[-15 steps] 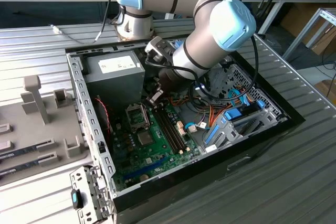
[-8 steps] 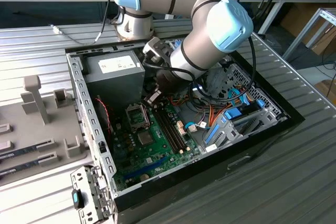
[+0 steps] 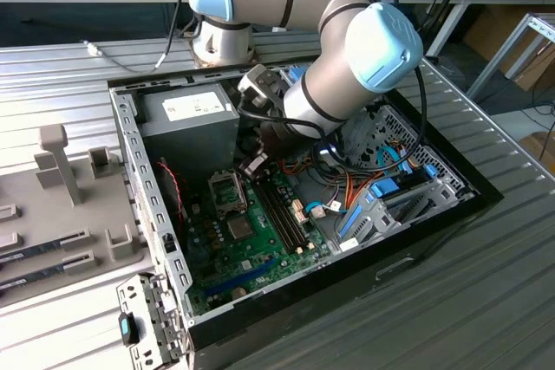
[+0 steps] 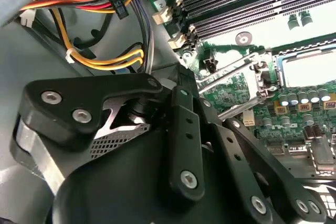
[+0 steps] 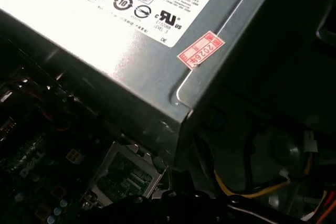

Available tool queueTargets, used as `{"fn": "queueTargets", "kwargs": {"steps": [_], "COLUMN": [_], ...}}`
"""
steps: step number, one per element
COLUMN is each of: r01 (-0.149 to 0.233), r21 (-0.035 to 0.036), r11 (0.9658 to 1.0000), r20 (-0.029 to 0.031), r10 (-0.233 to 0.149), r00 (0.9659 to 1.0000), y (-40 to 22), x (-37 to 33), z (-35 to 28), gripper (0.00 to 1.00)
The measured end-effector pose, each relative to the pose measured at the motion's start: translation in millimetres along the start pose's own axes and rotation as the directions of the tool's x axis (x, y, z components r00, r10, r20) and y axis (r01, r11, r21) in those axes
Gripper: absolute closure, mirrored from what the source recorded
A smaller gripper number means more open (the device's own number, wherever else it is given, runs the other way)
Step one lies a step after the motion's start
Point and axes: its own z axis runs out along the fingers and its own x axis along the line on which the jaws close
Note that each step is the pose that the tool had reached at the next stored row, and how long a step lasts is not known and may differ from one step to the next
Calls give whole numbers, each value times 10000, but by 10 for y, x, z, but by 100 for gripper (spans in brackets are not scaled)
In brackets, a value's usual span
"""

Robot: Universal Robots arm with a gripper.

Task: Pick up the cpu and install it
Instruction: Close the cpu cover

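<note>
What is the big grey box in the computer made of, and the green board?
The grey box looks like painted or bare sheet metal: flat, dull grey, folded edges, sticker on top. The green board looks like glossy circuit-board laminate, probably fibreglass, studded with small parts.

The arm [image 3: 347, 49] bends down from its base, elbow high, with the wrist angled steeply downward toward the exterior view's left. Its black hand [image 3: 256, 165] hangs low at the end, linkages folded close together in the second wrist view.
</note>
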Motion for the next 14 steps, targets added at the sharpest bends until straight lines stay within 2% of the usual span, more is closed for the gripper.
{"fn": "queueTargets", "kwargs": {"steps": [4,8,9,12,13,14], "r01": [27,58,69,130,134,135], "r21": [-35,-122,-155,-324,-342,-389], "r11": [10000,9999,9999,9994,9993,9992], "r20": [59,127,149,276,289,284], "r10": [-26,-56,-66,-121,-125,-124], "r00": [10000,9999,9999,9995,9995,9995], "y": [13,18,17,2,-2,-16], "x": [9,15,17,40,44,31], "z": [-51,-76,-80,-90,-92,-90], "gripper": [89,89,89,89,89,89]}}
